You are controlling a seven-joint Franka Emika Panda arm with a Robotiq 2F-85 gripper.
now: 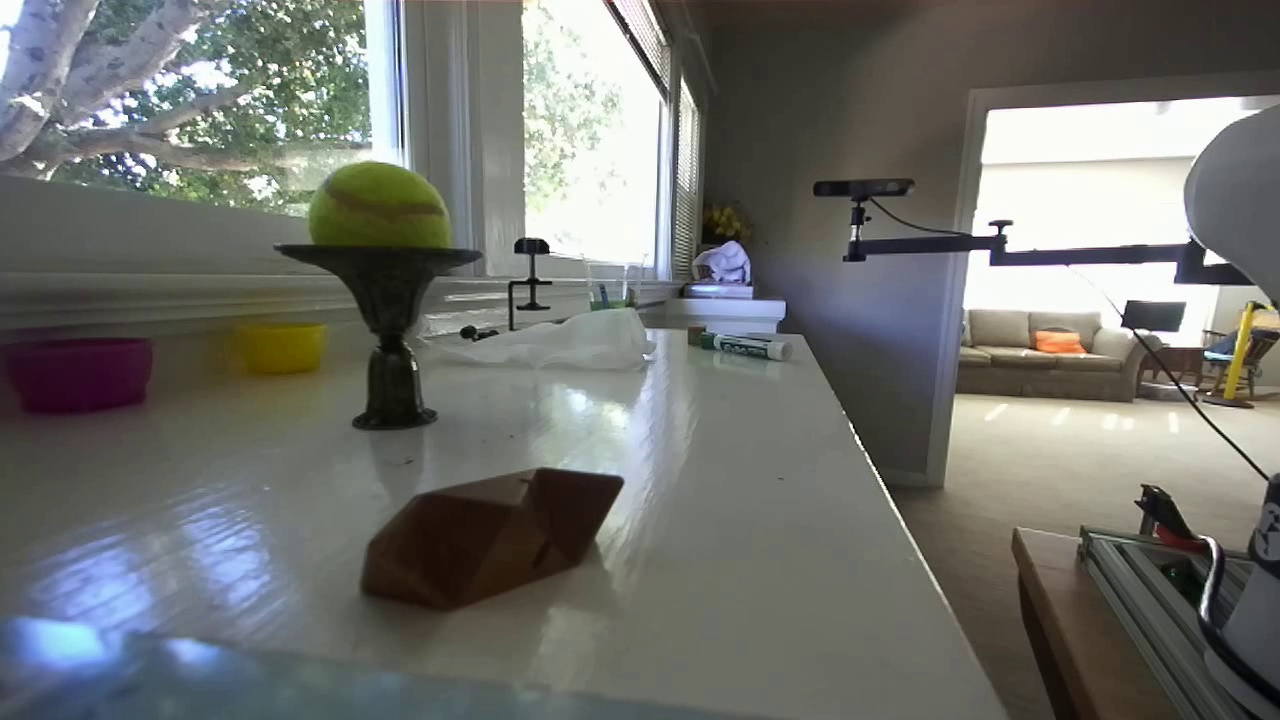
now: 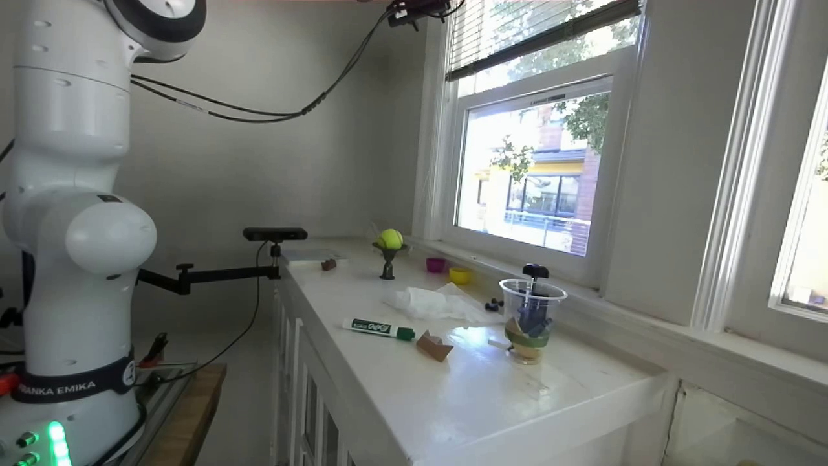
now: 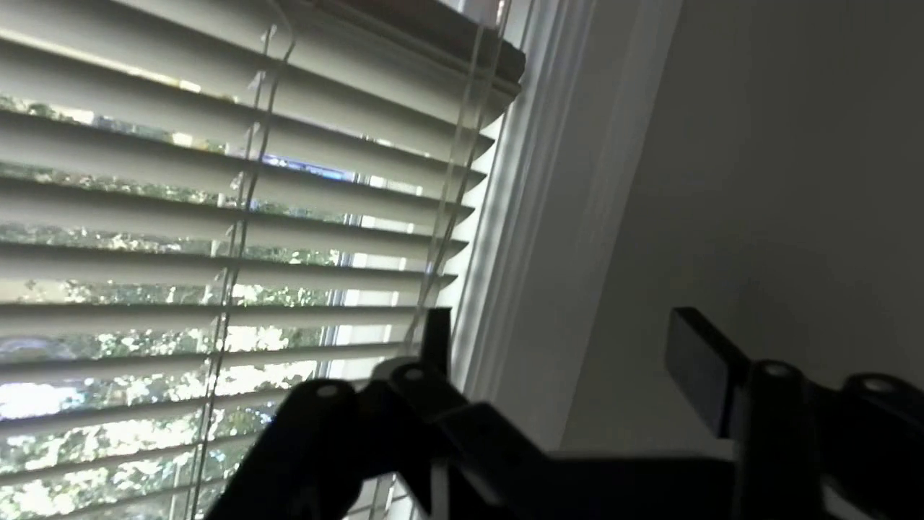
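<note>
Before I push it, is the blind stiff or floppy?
The blind is probably floppy overall: its slats are strung on thin cords. Single slats look thin, so they may tilt or bend easily. Their smooth-looking faces could slide against the fingers.

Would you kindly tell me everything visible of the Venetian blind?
The Venetian blind has pale slats, possibly plastic, tilted so sunlit foliage shows through the gaps. A thick, dark rail edges them at the top of the wrist view, and thin cords cross them. It hangs with its slat ends beside the white window frame. The open claw is nearby; one fingertip overlaps a cord in the picture, but contact is unclear.
</note>
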